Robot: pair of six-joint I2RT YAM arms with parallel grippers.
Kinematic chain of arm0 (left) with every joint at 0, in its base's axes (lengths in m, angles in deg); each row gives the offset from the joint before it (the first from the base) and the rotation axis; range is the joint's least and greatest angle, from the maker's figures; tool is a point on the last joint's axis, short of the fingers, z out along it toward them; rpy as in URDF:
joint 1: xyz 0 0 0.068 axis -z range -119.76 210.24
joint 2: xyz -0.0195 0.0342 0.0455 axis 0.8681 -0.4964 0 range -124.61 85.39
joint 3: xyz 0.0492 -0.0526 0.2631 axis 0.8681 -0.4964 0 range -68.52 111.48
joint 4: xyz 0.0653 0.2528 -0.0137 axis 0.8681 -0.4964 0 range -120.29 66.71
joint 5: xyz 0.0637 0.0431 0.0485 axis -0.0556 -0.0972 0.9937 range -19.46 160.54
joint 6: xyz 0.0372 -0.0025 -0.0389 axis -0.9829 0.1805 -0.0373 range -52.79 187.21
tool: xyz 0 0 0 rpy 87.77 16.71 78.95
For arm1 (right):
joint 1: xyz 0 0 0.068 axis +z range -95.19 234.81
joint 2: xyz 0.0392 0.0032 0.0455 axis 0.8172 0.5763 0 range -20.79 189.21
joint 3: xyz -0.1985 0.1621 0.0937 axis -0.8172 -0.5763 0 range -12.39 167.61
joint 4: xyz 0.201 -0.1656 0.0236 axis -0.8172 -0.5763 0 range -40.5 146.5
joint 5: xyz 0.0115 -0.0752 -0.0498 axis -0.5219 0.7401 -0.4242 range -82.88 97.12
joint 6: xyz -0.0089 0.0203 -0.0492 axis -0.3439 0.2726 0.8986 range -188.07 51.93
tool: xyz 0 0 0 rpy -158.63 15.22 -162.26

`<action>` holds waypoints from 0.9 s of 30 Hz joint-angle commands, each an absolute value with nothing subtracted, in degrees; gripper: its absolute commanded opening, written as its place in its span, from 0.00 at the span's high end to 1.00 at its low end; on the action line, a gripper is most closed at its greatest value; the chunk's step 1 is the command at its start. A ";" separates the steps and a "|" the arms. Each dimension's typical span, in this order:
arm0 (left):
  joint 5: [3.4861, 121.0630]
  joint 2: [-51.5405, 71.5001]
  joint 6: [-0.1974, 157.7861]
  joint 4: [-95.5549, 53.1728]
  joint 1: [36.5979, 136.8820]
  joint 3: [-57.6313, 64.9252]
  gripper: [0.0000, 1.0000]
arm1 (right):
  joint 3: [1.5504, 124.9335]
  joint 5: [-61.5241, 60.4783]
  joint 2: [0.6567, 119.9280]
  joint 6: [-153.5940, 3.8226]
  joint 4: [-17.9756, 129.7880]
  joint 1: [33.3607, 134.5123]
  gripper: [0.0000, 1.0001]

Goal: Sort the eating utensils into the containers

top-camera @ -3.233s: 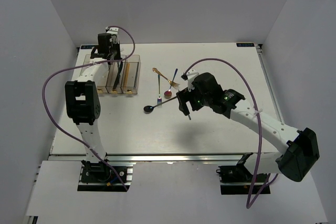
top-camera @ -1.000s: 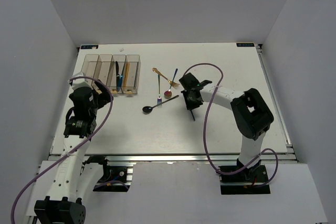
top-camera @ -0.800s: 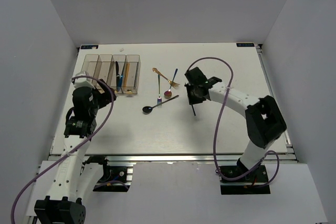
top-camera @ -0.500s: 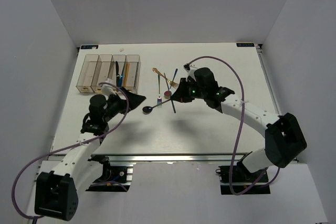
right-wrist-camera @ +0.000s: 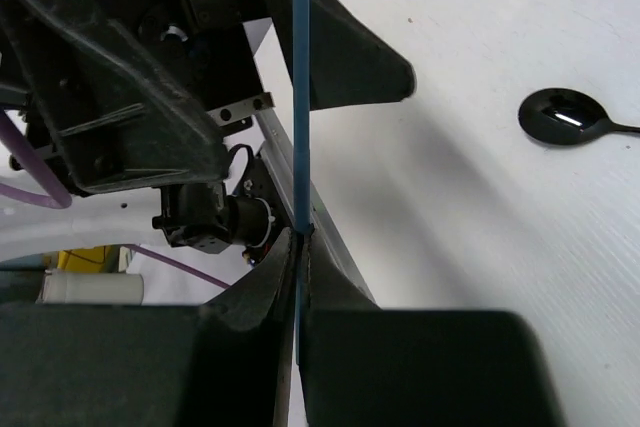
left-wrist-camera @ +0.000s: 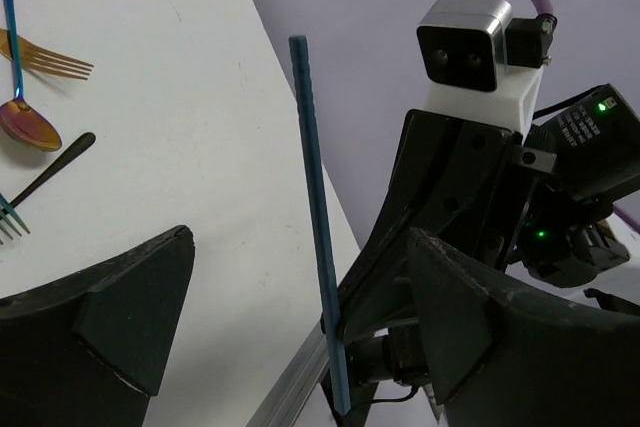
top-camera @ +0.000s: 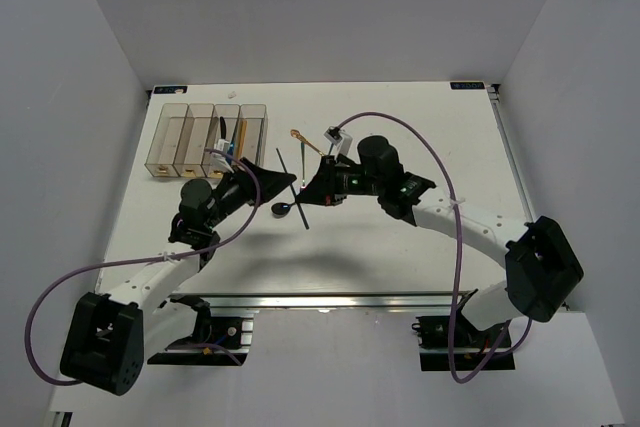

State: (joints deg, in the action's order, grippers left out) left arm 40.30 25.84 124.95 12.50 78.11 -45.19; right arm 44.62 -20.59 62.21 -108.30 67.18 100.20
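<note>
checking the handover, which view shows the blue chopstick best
Left wrist: the blue chopstick shows along nearly its whole length, side-on, its lower end in the right hand. The right wrist view shows it running straight up from that hand, with the top cut off. Top external shows only a thin dark line.

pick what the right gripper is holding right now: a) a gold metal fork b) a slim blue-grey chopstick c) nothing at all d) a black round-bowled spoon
b: in the right wrist view the right gripper is shut on the slim blue-grey chopstick, which stands up from its fingers, while the black round-bowled spoon lies apart on the white table.
</note>
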 commanded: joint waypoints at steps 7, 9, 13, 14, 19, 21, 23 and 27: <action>40.57 24.13 125.84 17.05 78.70 -42.51 0.67 | 48.96 -21.18 64.11 -107.89 68.89 102.10 1.00; 40.56 23.08 125.05 15.65 78.70 -41.63 0.85 | 48.87 -21.27 63.76 -107.62 69.50 102.18 1.00; 44.59 21.75 119.97 6.45 78.70 -37.34 1.00 | 47.99 -19.08 61.31 -105.17 67.58 101.22 0.76; 47.22 21.49 117.16 -5.25 78.70 -35.15 1.00 | 47.64 -16.90 60.43 -104.73 66.62 100.78 0.56; 75.82 10.09 97.82 -37.85 78.61 -10.76 1.00 | 43.86 -8.80 52.61 -100.43 58.11 94.90 0.11; 77.91 4.12 91.17 -45.24 78.52 -3.69 1.00 | 41.93 -7.47 49.81 -99.28 56.77 93.40 0.11; 82.80 -6.16 87.01 -52.69 78.17 8.69 1.00 | 40.26 -7.30 48.04 -97.87 54.94 91.90 0.11; 89.34 -22.52 75.25 -61.26 77.82 29.88 1.00 | 38.50 -7.12 43.56 -94.88 52.11 91.11 0.11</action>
